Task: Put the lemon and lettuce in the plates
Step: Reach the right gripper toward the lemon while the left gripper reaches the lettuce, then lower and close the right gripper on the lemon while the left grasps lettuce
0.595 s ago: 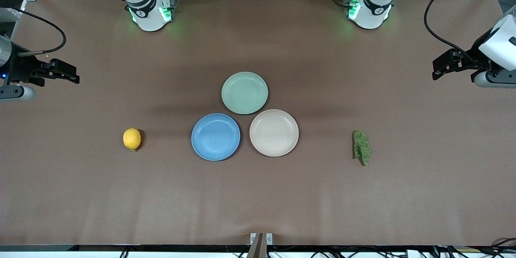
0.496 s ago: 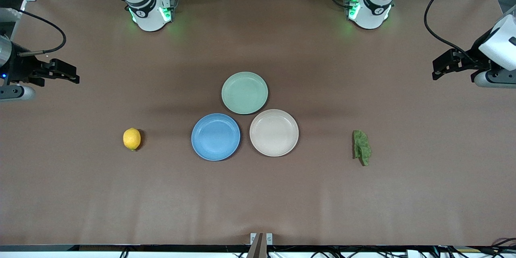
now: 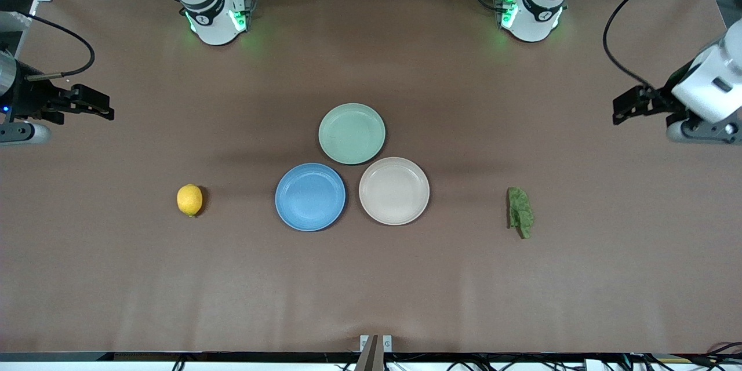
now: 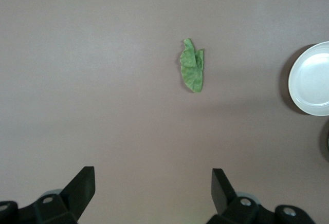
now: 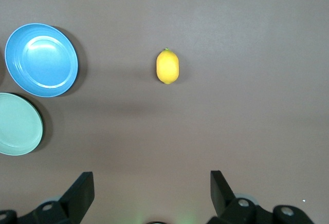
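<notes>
The yellow lemon (image 3: 189, 199) (image 5: 167, 67) lies on the brown table toward the right arm's end. The crinkled green lettuce (image 3: 520, 211) (image 4: 192, 65) lies toward the left arm's end. Between them sit the blue plate (image 3: 310, 196) (image 5: 41, 59) and the beige-pink plate (image 3: 394, 191) (image 4: 311, 78), side by side and bare. My right gripper (image 3: 103, 107) (image 5: 152, 190) hangs open and bare above the table's edge at its own end. My left gripper (image 3: 621, 108) (image 4: 153, 188) is open and bare above the table at its own end.
A pale green plate (image 3: 352, 133) (image 5: 18, 124) sits farther from the front camera than the blue and beige-pink plates, close to both. Black cables (image 3: 623, 64) loop from each wrist. The two arm bases (image 3: 217, 17) stand along the table's edge farthest from the front camera.
The left arm has shifted slightly, its wrist tilting and its gripper moving a little toward the table's middle. The right arm, the lemon, the lettuce and the plates have not moved.
</notes>
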